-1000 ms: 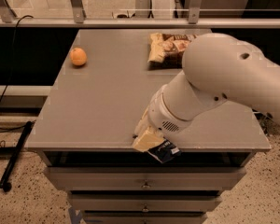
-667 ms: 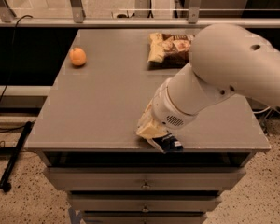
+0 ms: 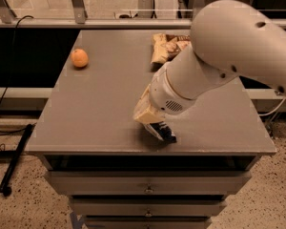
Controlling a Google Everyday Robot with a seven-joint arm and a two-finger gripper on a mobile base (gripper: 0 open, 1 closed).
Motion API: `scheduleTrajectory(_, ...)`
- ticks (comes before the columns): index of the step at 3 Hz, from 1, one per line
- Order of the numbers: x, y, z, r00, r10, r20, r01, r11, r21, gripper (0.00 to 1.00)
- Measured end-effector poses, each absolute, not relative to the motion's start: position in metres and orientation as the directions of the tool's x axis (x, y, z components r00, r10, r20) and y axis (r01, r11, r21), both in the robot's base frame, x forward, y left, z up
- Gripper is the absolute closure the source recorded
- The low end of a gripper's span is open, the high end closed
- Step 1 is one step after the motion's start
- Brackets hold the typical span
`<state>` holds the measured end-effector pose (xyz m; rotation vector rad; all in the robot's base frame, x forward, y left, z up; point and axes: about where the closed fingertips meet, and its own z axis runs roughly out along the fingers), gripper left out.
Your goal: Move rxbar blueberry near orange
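The rxbar blueberry (image 3: 160, 131) is a small dark-blue wrapper with white lettering. It hangs tilted under my gripper (image 3: 150, 120), near the front edge of the grey table (image 3: 95, 104), right of the middle. The gripper is shut on the bar's upper end, and the bar's lower end is at or just above the tabletop. The orange (image 3: 79, 58) sits at the table's far left, well apart from the bar. My big white arm (image 3: 229, 46) reaches in from the right.
A brown-and-cream snack bag (image 3: 163, 46) lies at the back of the table, partly hidden by the arm. Drawers (image 3: 148, 182) sit below the front edge. A black cable and a pole lie on the floor at the left.
The gripper has moved back from the table's front edge and a little left, and the blue bar has come with it.
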<state>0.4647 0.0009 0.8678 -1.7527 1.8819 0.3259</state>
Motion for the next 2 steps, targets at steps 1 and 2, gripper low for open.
scheduleTrajectory(1,0.465,0.001,0.868,-0.006,-0.844,-0.537,-0.975,0.124,-0.184,1.0)
scheduleTrajectory(2,0.479,0.014,0.87,0.033,-0.831,-0.555,-0.972,0.102,-0.211,1.0)
